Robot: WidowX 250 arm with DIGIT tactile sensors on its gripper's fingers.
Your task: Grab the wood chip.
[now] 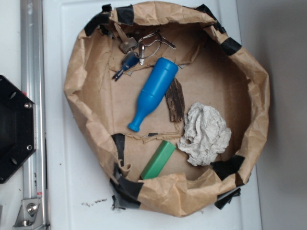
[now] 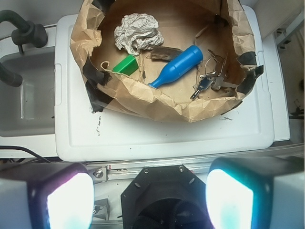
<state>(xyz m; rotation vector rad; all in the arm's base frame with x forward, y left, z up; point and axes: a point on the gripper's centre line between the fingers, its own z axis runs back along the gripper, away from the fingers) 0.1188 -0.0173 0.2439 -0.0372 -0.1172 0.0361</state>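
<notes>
The wood chip (image 1: 175, 99) lies beside the blue bottle (image 1: 153, 93) in the paper nest (image 1: 86, 96); the gripper (image 2: 150, 200) hangs spread, seemingly empty, well apart.

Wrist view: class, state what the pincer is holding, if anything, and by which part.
Nothing is held. The pincer is open with an empty gap, far from the wood chip, which lies in the paper-lined bin beside the blue bottle.
</notes>
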